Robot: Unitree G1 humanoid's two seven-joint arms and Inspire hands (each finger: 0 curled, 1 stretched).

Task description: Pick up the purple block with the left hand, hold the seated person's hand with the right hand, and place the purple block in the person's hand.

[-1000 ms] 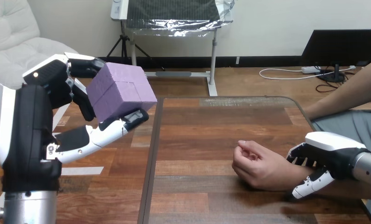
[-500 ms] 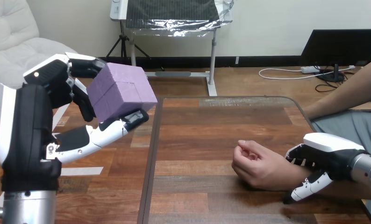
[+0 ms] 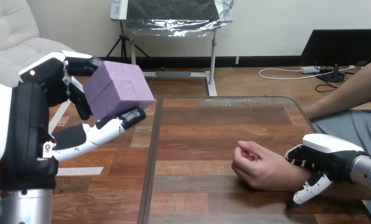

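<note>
My left hand (image 3: 57, 116) is raised at the view's left, off the table's left edge, fingers and thumb curled round the purple block (image 3: 117, 88). The block is a large cube, held in the air well above table height. The person's hand (image 3: 258, 165) rests on the table at the lower right, loosely closed, thumb side turned up. My right hand (image 3: 326, 161) lies over the person's wrist, fingers curled across the top and the thumb reaching down at its near side.
The wooden table (image 3: 202, 130) has a dark rim along its left and far edges. The person's forearm (image 3: 347, 91) comes in from the right side. Bare tabletop lies between the block and the person's hand.
My left hand with the block has shifted slightly left. My right hand's thumb has swung lower along the person's wrist.
</note>
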